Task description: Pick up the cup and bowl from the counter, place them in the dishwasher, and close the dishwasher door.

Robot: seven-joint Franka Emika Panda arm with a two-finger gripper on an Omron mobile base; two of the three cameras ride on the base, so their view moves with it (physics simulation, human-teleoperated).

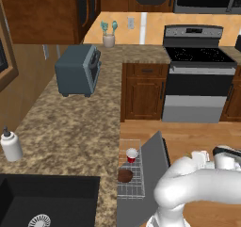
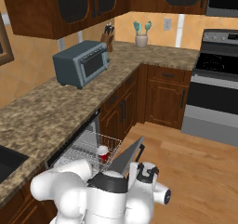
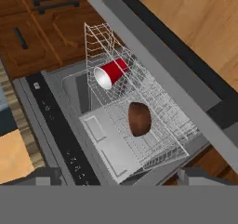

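Note:
The red cup (image 3: 110, 73) stands upright in the dishwasher's white wire rack (image 3: 162, 125), its white inside facing the camera. The dark brown bowl (image 3: 139, 119) rests in the same rack just beside it. From the left base view the cup (image 1: 132, 154) and bowl (image 1: 124, 175) sit in the pulled-out rack (image 1: 131, 188) below the counter (image 1: 70, 127) edge. The grey dishwasher door (image 1: 153, 159) stands partly raised, tilted over the rack. My gripper (image 3: 121, 177) hovers above the door's top edge (image 3: 155, 69), open, with nothing between its fingers.
A grey toaster (image 1: 77, 70), a white soap bottle (image 1: 10, 145) and a black sink (image 1: 47, 200) are on the counter. A steel oven (image 1: 200, 80) stands at the far right, with wooden floor (image 2: 204, 172) in front of it.

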